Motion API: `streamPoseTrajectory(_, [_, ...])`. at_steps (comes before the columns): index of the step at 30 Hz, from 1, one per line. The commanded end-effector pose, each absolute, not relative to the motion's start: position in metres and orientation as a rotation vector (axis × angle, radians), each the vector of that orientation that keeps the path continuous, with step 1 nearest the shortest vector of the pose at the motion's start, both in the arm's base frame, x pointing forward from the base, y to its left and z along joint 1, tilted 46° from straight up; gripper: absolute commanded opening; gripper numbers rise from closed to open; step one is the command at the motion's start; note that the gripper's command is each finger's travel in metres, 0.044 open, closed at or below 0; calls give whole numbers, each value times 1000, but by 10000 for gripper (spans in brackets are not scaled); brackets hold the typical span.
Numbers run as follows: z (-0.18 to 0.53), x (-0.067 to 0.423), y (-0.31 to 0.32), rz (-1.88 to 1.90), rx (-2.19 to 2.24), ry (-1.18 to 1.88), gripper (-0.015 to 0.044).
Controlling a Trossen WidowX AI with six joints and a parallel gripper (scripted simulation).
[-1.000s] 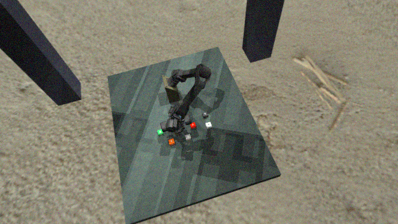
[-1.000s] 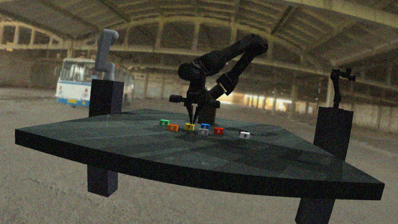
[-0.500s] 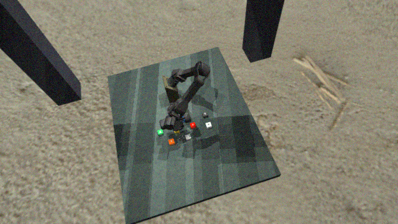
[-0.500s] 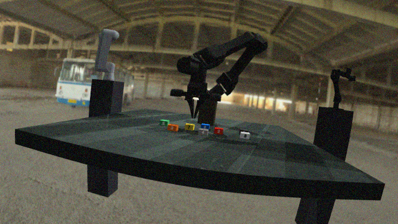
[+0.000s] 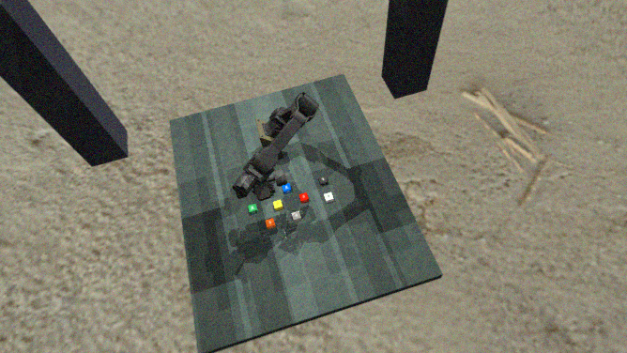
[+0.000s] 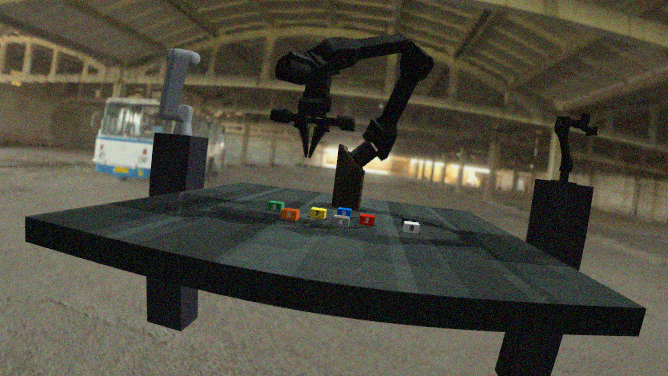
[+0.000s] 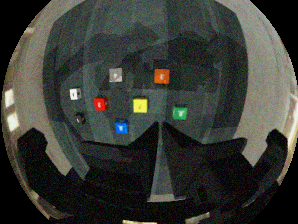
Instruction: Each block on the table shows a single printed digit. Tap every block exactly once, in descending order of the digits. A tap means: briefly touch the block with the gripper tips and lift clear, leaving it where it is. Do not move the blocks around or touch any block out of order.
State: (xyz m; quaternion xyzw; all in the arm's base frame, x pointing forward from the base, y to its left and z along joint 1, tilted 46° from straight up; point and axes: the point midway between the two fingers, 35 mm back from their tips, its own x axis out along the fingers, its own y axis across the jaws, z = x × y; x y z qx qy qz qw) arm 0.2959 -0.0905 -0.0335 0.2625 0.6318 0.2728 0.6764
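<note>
Several small coloured blocks lie in a loose cluster on the dark green table [image 5: 328,263] [image 6: 150,235]: green [image 5: 252,208] [image 6: 275,205] [image 7: 178,113], yellow [image 5: 277,205] [image 6: 318,213] [image 7: 140,106], blue [image 5: 286,188] [image 6: 344,211] [image 7: 120,127], red [image 5: 303,197] [image 6: 366,219] [image 7: 100,104], white [image 5: 328,196] [image 6: 411,227] [image 7: 73,94], grey [image 5: 296,215] [image 6: 342,220] [image 7: 116,75], orange [image 5: 269,223] [image 6: 290,214] [image 7: 161,76] and black [image 5: 323,180] [image 7: 80,119]. The digits are too small to read. My gripper [image 6: 310,150] [image 7: 160,125] is shut and empty. It hangs high above the table, behind the yellow and green blocks.
The arm's base [image 6: 347,182] stands at the back of the table behind the blocks. Dark pillars [image 6: 177,162] [image 6: 559,220] stand beside the table at the left and the right, each with another robot arm on top.
</note>
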Motion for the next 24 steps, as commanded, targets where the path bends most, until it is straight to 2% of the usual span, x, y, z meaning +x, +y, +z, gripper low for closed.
streamPoseTrajectory(1, [-71,284,-126,606,607,1434,20])
streamPoseTrajectory(8, [-88,278,-140,608,607,1433,20])
streamPoseTrajectory(14, [-143,282,-84,611,610,1431,20])
streamPoseTrajectory(24, [-150,283,-76,612,610,1431,20])
